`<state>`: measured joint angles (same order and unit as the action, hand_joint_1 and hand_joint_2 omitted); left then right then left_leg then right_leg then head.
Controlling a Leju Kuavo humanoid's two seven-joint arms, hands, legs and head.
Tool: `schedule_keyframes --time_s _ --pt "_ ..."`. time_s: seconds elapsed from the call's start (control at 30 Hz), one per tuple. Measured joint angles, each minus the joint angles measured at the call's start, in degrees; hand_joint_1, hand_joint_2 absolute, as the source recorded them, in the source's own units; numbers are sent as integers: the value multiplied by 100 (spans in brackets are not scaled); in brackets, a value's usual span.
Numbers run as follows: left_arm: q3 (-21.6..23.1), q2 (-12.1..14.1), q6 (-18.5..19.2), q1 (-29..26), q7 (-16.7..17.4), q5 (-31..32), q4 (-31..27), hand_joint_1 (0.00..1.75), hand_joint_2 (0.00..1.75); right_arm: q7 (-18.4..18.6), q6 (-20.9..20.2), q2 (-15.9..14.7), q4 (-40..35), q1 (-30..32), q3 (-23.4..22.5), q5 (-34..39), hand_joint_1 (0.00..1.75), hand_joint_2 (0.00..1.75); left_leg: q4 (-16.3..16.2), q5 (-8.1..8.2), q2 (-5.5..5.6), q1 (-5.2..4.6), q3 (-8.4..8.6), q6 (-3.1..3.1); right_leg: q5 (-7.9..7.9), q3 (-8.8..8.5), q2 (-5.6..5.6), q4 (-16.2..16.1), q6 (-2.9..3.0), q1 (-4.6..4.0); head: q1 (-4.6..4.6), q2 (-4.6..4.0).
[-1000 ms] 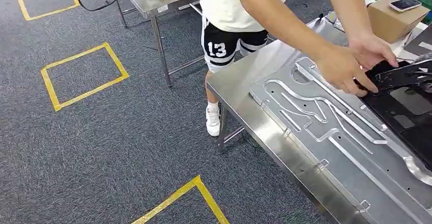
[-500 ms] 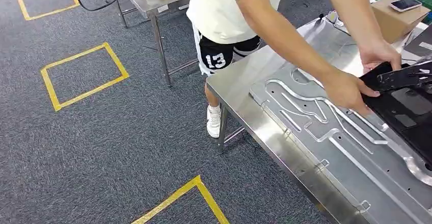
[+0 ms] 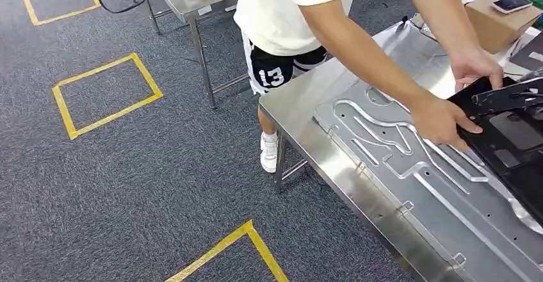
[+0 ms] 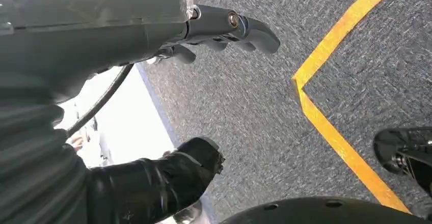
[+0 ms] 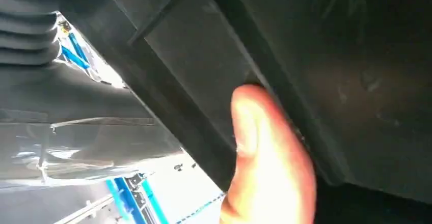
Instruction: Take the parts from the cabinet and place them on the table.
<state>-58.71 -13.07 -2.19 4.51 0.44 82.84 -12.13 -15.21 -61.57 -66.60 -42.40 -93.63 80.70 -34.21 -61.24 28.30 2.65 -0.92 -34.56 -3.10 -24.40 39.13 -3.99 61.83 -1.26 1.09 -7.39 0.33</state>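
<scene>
Black flat part (image 3: 512, 142) sits at the right end of the steel table (image 3: 307, 106), over the far end of a big stamped metal panel (image 3: 410, 179) that lies along the tabletop. In the right wrist view the part's dark ribbed underside (image 5: 214, 76) is seen close up.

Robot's right hand (image 3: 512, 94) is on the part's far edge, dark fingers lying across its rim; looks like it grips the part, tho finger wrap isn't fully clear. Left hand (image 4: 214, 30) hangs over grey carpet w/ yellow tape lines (image 4: 331, 102), fingers apart, thumb away from the rest, nothing in it.

A person in a white tee and black "13" shorts (image 3: 275, 70) leans over the table, both hands on the part: one hand (image 3: 442, 120) on its near corner, other hand (image 3: 477, 69) at the far edge, beside the robot's hand. A fingertip (image 5: 265, 147) presses the part's underside in the right wrist view.

Cardboard box (image 3: 496, 19) w/ a phone (image 3: 510, 3) on top stands behind. Second steel table (image 3: 192, 3) further back.
</scene>
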Motion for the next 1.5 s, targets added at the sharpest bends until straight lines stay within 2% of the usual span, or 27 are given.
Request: schedule_keyframes --time_s 0.7,1.5 --pt "2 2 0 -1 2 -2 0 0 175 -24 -70 -52 -55 33 0 -7 0 0 29 -7 2 -25 5 -5 -3 10 1 -2 -2 28 0 0" --pt "2 2 18 0 7 0 0 0 175 -4 -76 -61 -63 -43 0 -44 0 0 30 -13 -3 -23 14 -5 3 -5 -2 -13 -3 23 0 0"
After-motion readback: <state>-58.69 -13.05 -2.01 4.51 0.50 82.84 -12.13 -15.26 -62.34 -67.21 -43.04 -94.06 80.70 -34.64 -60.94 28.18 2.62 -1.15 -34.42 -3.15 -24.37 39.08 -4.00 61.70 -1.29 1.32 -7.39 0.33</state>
